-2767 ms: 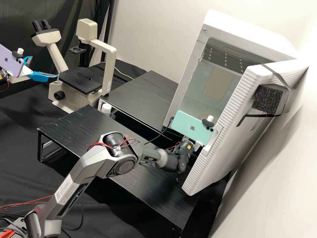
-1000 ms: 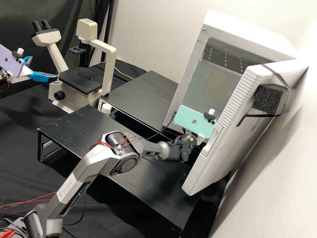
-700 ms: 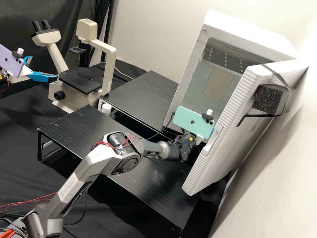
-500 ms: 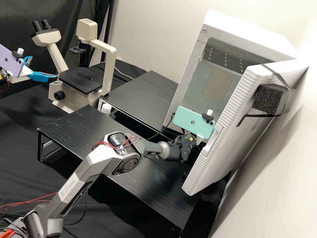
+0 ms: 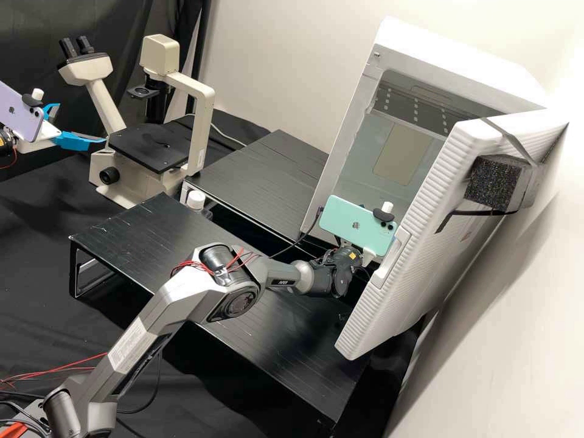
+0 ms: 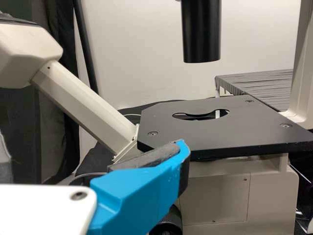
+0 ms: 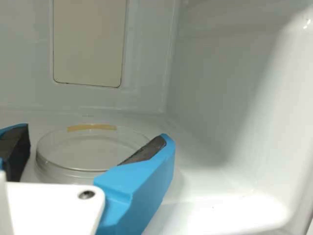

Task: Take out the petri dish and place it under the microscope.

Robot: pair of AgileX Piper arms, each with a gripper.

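The jaws of the right gripper (image 7: 95,138) are set one to each side of the dish (image 7: 80,154); whether either pad touches the dish's wall, I cannot tell. The dish lies flat on the floor of the white box (image 5: 465,67), clear and round, with a tan strip (image 7: 91,127) at its rim. The box's door (image 5: 420,243) stands open, and the right arm (image 5: 231,298) reaches in beside its edge. Well apart, at the microscope (image 5: 204,121), the jaws of the left gripper (image 5: 81,123) are parted and hold nothing, just beside the black stage (image 6: 195,134), whose opening lies bare. As for progress, the way in is open and the jaws are at the dish, so this seems an early point in the job. Left to do are the lift out past the door, the carry across the black stands (image 5: 146,243), perhaps with the left gripper's help, and the setting down on the stage beneath the optics.
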